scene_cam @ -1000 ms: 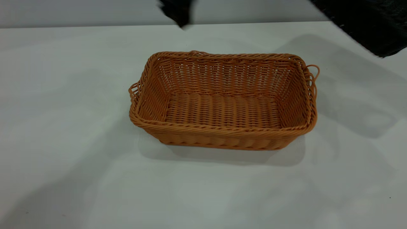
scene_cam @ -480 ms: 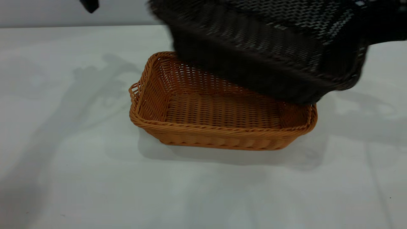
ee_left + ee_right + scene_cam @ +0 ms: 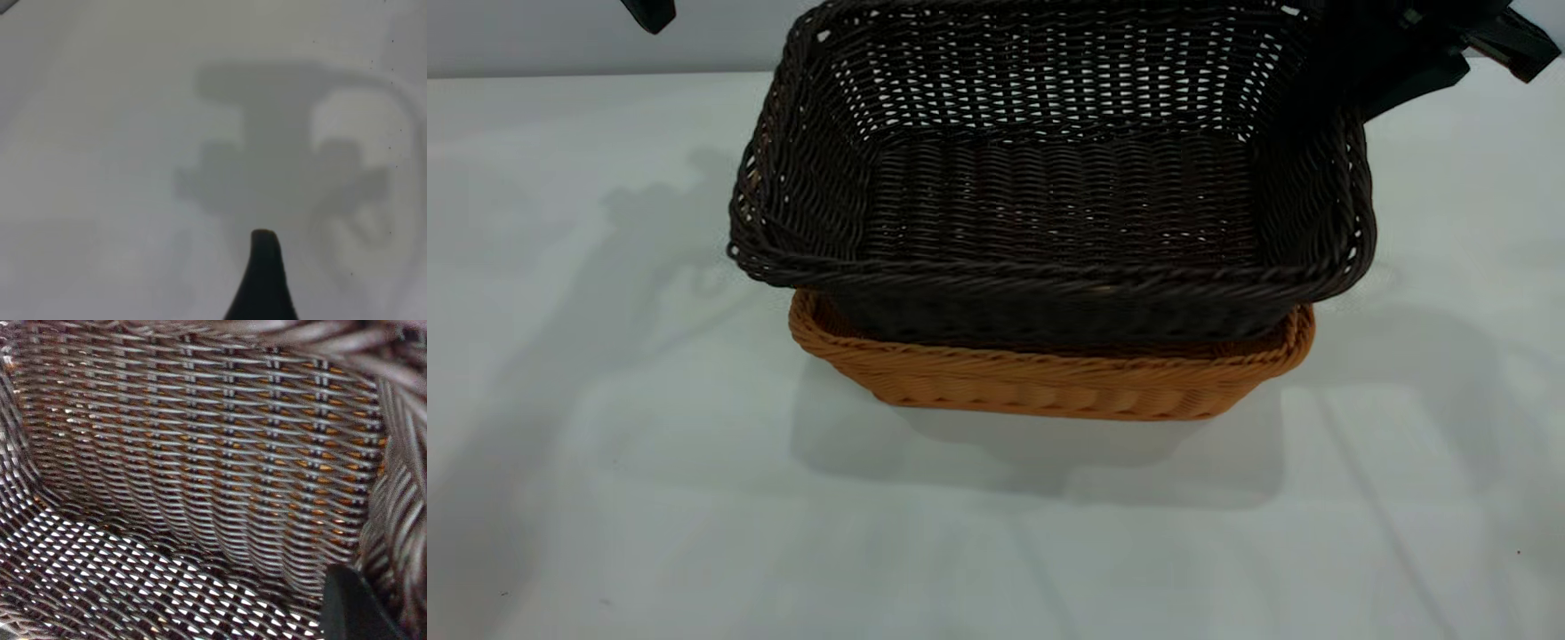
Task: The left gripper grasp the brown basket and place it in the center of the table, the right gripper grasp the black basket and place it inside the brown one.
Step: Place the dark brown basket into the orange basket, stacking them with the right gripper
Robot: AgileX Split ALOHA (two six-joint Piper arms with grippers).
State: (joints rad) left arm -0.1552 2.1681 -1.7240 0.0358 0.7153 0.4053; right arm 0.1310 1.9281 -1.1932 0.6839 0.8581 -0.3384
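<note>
- Exterior view shows us the black basket (image 3: 1049, 178) hanging over the brown basket (image 3: 1049, 382), its base already dipping within the brown rim while its own rim sits well above and leans slightly.
- We judge the step in hand to be the nesting of the dark basket inside the tan one, which rests near the middle of the table (image 3: 605, 489).
- Next, we think, comes a level descent until the two bases meet, then a release.
- We see the right gripper (image 3: 1405, 62) at the black basket's far right corner, clenched on its wall; in the right wrist view one dark finger (image 3: 353, 607) lies against the weave.
- We find the left gripper (image 3: 649, 13) raised far left, well apart; whether it is released or clenched we cannot tell.
</note>
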